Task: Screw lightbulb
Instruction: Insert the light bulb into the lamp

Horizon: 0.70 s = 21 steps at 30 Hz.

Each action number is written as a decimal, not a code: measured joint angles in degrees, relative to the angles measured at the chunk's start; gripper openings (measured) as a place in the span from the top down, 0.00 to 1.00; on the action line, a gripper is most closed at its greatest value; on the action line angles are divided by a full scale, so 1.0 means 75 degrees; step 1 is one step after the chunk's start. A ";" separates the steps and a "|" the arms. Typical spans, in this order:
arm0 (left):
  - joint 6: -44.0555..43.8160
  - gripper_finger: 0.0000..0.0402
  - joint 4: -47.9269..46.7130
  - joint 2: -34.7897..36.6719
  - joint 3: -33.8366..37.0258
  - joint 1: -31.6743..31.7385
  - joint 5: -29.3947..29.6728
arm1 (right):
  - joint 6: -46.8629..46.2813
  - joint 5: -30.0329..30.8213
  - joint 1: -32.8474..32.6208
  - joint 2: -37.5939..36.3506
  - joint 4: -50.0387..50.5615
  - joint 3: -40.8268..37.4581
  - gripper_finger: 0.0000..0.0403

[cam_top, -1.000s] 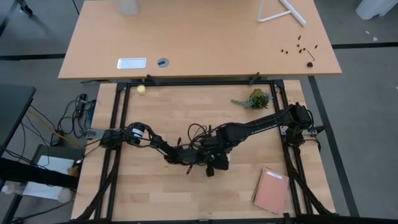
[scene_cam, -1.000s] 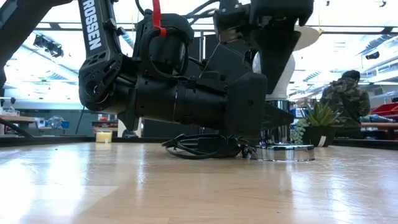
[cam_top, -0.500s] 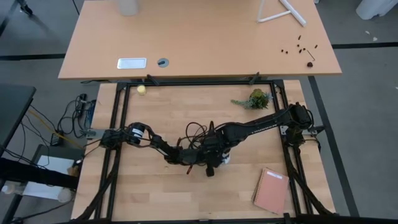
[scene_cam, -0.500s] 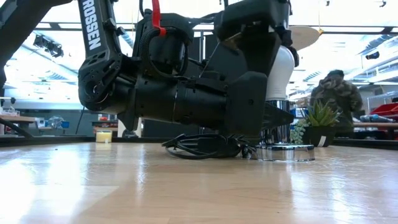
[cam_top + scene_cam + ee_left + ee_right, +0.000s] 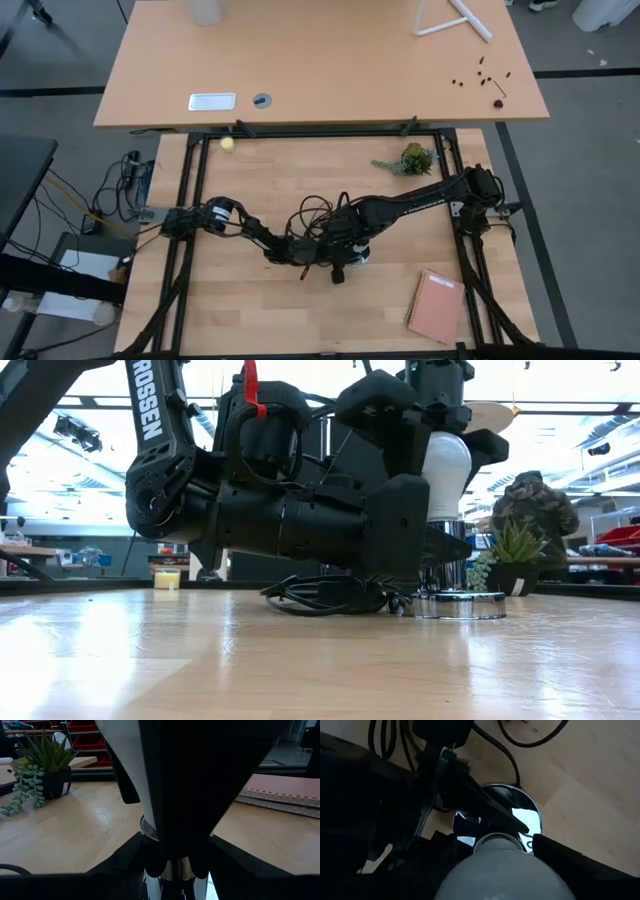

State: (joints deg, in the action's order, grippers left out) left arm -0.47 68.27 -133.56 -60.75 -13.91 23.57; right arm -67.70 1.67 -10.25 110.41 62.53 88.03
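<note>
The white frosted lightbulb (image 5: 446, 463) stands upright, base down, in the neck of the round silver socket disc (image 5: 460, 604), which rests on the table near its middle. My right gripper (image 5: 444, 440) is above the socket and shut on the bulb. The bulb also shows in the right wrist view (image 5: 492, 872) and the high view (image 5: 359, 256). My left gripper (image 5: 172, 870) lies low and level over the table, shut on the socket's neck. The socket's black cord (image 5: 313, 214) coils behind it. My left gripper pinches the socket's upright silvery neck (image 5: 446, 560) between its two fingers, just above the disc. The fingers come level from the table's left side. The disc sits flat on the table. My right gripper holds the bulb's round glass (image 5: 485, 845) between its two fingers, one finger (image 5: 385, 415) on each side. The fingers come from above, pointing down. The bulb stands upright with its base in the socket's neck.
A small potted plant (image 5: 411, 158) stands at the far right. A pink spiral notebook (image 5: 437, 305) lies at the near right. A small yellow object (image 5: 228, 144) sits at the far left corner. A person (image 5: 532, 510) stands in the room beyond the table.
My right gripper has turned about the upright bulb, so that its fingers now stand on either side of the bulb in the low view and more of the white glass shows. The socket, the bulb and my left gripper have stayed in place.
</note>
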 joint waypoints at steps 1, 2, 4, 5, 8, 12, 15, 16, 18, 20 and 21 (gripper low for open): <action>0.0001 0.55 0.0000 0.0000 0.0000 0.0000 0.0000 | -0.0009 0.0000 -0.0002 0.0000 0.0006 0.0000 0.35; 0.0003 0.55 0.0000 0.0000 0.0000 0.0000 0.0000 | -0.0018 0.0000 -0.0002 0.0000 0.0015 0.0003 0.35; 0.0003 0.55 0.0000 0.0000 0.0000 0.0003 -0.0003 | -0.0017 -0.0001 -0.0002 0.0000 0.0036 0.0006 0.34; 0.0008 0.55 0.0000 0.0000 0.0000 0.0003 -0.0003 | 0.0057 -0.0003 -0.0002 0.0000 0.0030 0.0006 0.33; 0.0013 0.55 0.0000 0.0000 0.0000 0.0003 -0.0002 | 0.0456 -0.0003 -0.0005 0.0000 -0.0012 0.0009 0.28; 0.0012 0.55 -0.0003 0.0000 0.0000 0.0003 -0.0003 | 0.1139 -0.0028 -0.0005 0.0000 -0.0035 0.0009 0.19; 0.0012 0.55 -0.0003 0.0000 0.0000 0.0003 -0.0003 | 0.1682 -0.0093 -0.0005 0.0016 0.0037 0.0104 0.12; 0.0026 0.55 -0.0002 0.0000 0.0002 0.0003 0.0000 | 0.1872 -0.0090 -0.0005 0.0023 0.0087 0.0174 0.10; 0.0036 0.55 0.0010 0.0000 0.0003 0.0003 0.0022 | 0.2200 -0.0068 -0.0005 0.0042 0.0296 0.0334 0.06; 0.0035 0.55 0.0011 0.0000 0.0003 0.0003 0.0026 | 0.2526 0.0060 0.0013 0.0094 0.0544 0.0535 0.04; 0.0032 0.55 0.0004 0.0000 0.0000 0.0003 0.0026 | 0.2701 0.0072 0.0021 0.0101 0.0611 0.0607 0.03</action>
State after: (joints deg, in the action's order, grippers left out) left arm -0.23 68.30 -133.56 -60.75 -13.89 23.77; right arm -47.44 2.21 -10.09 111.17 67.11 92.59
